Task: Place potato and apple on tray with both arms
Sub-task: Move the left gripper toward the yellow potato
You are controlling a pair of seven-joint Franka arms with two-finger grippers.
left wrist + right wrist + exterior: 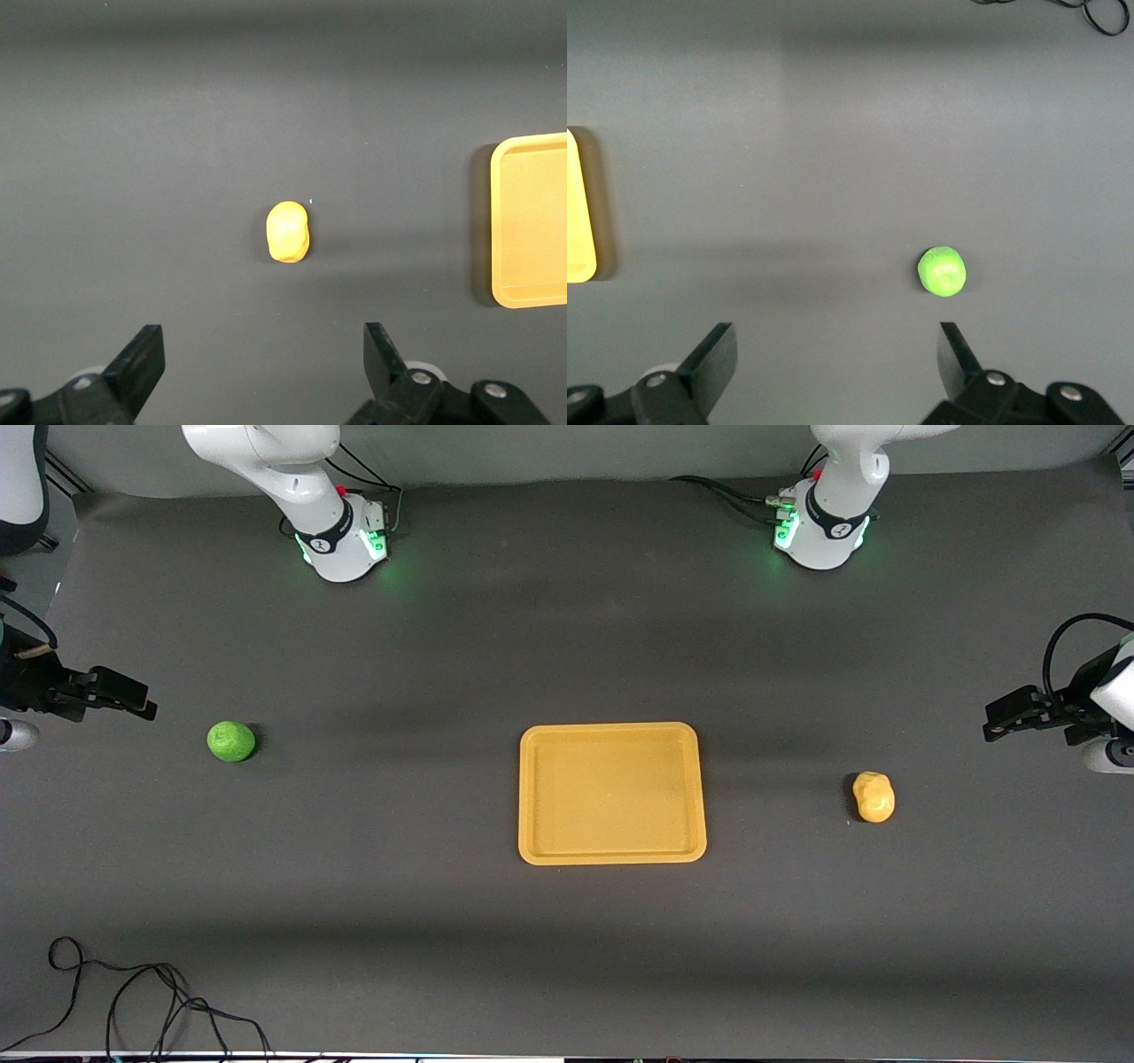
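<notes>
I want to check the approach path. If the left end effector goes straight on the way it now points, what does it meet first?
Probably the potato: it lies ahead between the open fingers of the left end effector, with only bare table around. Depth is unclear, so it might reach the table first.

I saw the tray [612, 850] as smooth matt plastic, the table [567, 646] as matt dark cloth, the apple [231, 741] dull and finely pitted, the potato [873, 797] lumpy, faintly waxy
</notes>
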